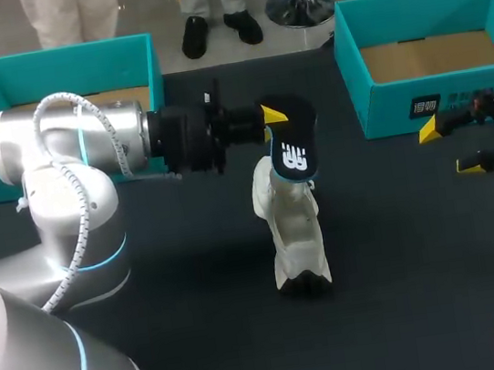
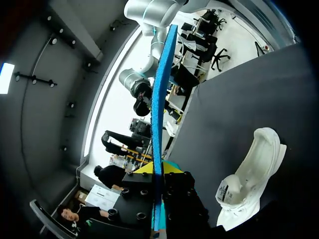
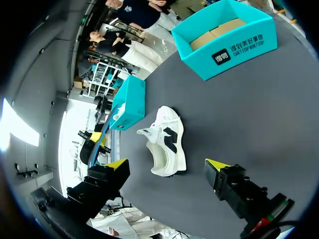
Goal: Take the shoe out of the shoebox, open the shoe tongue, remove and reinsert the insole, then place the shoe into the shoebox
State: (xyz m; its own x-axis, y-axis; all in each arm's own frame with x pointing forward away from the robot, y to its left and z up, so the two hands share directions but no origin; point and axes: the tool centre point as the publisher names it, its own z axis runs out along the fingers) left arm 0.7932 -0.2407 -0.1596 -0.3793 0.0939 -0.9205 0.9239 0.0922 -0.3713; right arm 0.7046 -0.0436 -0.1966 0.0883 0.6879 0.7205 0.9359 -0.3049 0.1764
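A blue insole (image 1: 292,146) with a white logo is held out roughly flat, logo up, by my left gripper (image 1: 272,117), which is shut on one end just above the shoe. In the left wrist view the insole (image 2: 162,99) runs as a thin blue strip out from between the fingers of the left gripper (image 2: 155,172). The white shoe (image 1: 293,234) lies on the dark table below, toe away from me; it also shows in the left wrist view (image 2: 249,179). My right gripper (image 1: 449,147) stands open at the right, well apart from the shoe (image 3: 167,142), with nothing between its fingers (image 3: 167,167).
A teal shoebox (image 1: 63,52) stands at the back left behind my left arm. A second teal shoebox (image 1: 402,108) with a cardboard floor stands at the back right, close to my right gripper. Dark tabletop surrounds the shoe.
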